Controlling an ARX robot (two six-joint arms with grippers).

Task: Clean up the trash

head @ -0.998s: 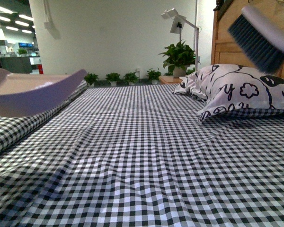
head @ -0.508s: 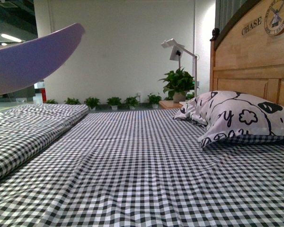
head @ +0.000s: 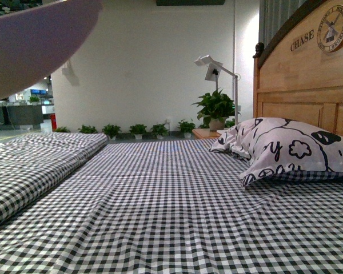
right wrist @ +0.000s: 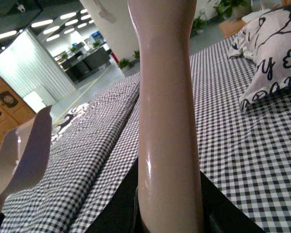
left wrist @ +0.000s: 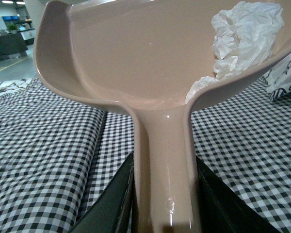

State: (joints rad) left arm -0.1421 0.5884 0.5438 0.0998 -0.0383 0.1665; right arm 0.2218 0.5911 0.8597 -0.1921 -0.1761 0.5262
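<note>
The left gripper clamps the dustpan handle between its jaws — the tissue wad lies in the pan beyond them. The right gripper clasps a brush handle, raised above the checked bedsheet.

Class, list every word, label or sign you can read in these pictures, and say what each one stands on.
"CHASE": on the wooden headboard.
Round windmill emblem on the headboard: its ring of lettering is too small to read.
"y": a lone printed letter on the pillow.
Blue sign far off at the left: too blurred to read.
</note>
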